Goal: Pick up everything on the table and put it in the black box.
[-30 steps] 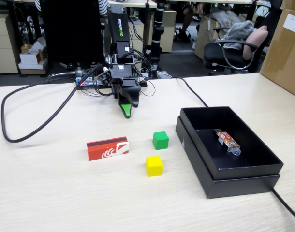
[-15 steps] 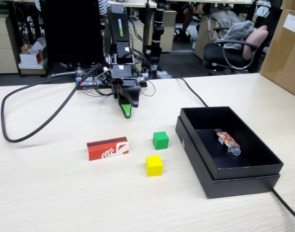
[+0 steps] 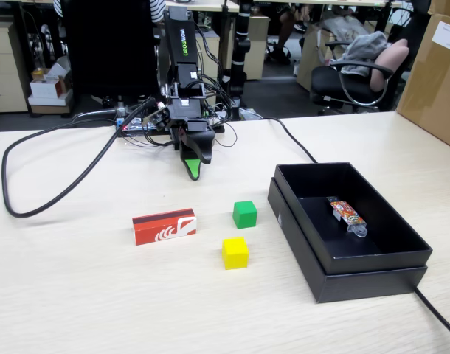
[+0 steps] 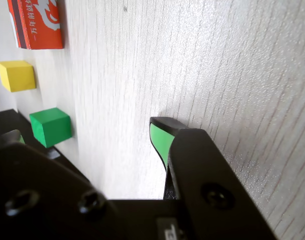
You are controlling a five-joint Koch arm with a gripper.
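An office lies behind, with desks, a swivel chair and cardboard cartons; in front, the pale wood-grain table (image 3: pixel 77 295) carries everything under review. My arm stands at the far edge of the table, folded down, with my gripper (image 3: pixel 192 171) pointing at the tabletop just in front of its base. In the fixed view the two jaws lie one behind the other, and the wrist view shows only one green-padded fingertip (image 4: pixel 159 141) clearly, so I cannot tell how wide the jaws stand. Nothing is seen held.

Items near the middle of the table: the red block (image 3: pixel 164 226) with a white swirl logo lies flat; the green cube (image 3: pixel 245 214) sits to its right in the fixed view; the yellow cube (image 3: pixel 234 252) sits nearer the front edge, just beside the green one but apart. The black box (image 3: pixel 313 258) rests toward the right edge of the table, open, with an orange patterned packet (image 3: pixel 347 214) lying inside. All three blocks are outside the box. A black cable (image 3: pixel 33 210) loops across the left of the table
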